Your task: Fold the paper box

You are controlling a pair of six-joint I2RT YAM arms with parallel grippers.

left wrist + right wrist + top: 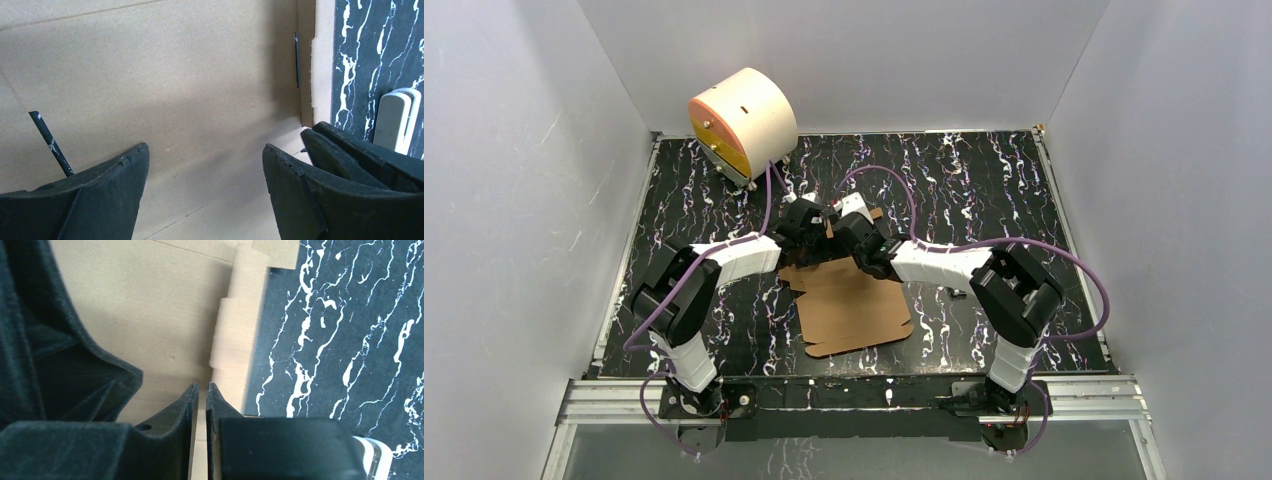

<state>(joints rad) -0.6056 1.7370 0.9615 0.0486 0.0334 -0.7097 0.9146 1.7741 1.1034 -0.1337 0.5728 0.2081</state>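
The paper box is a brown die-cut cardboard sheet lying mid-table, a narrow flap on its right edge tipped up. Both grippers meet over the back half of the sheet. My left gripper stands open, its jaws wide apart just left of the raised flap, with nothing between them. My right gripper sits at the flap. Its jaws are only a thin slit apart, and cardboard colour fills the slit. Whether they pinch it does not show. The right fingers appear beside the left ones.
A cream cylinder with an orange face stands at the back left. A small white bar rests on the black marbled table to the right of the grippers. Grey walls close in three sides, and a metal rail runs along the near edge.
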